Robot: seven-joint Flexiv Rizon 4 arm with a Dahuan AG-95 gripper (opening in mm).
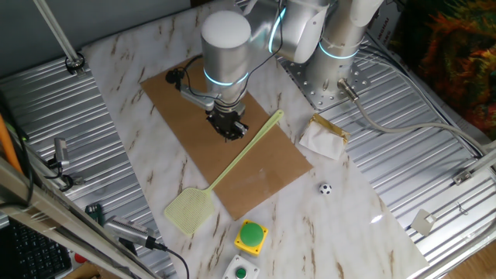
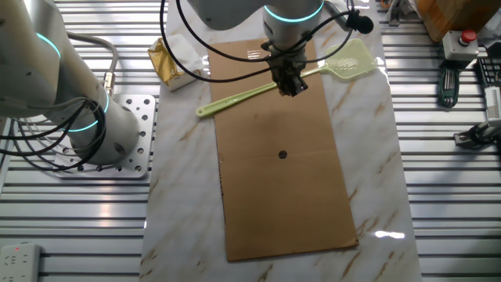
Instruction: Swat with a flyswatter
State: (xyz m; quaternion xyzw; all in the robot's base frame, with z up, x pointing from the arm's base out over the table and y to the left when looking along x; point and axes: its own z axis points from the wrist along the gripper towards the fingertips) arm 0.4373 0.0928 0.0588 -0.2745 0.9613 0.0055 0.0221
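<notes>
One fixed view shows you the flyswatter (image 1: 232,167) lying flat and diagonal across the brown sheet (image 1: 201,124), its handle tip toward 1 o'clock and its mesh head (image 1: 189,210) off the sheet's edge on the marble tabletop (image 1: 341,225) toward 7 o'clock. The gripper (image 1: 228,129) hangs over the sheet just at 10 o'clock of the handle's middle; from this side it looks beside the handle rather than around it. In the other fixed view, the gripper (image 2: 289,83) sits right at the handle, about midway along the flyswatter (image 2: 270,88), but the fingers are above the handle and do not touch it, though you cannot tell from either picture whether they are spread or shut. Judge the task as barely begun: the swatter appears to rest on the surface, nothing is lifted, and no swat has been made. What looks left for you is a secure grasp on the handle, a lift, and the swatting stroke itself.
</notes>
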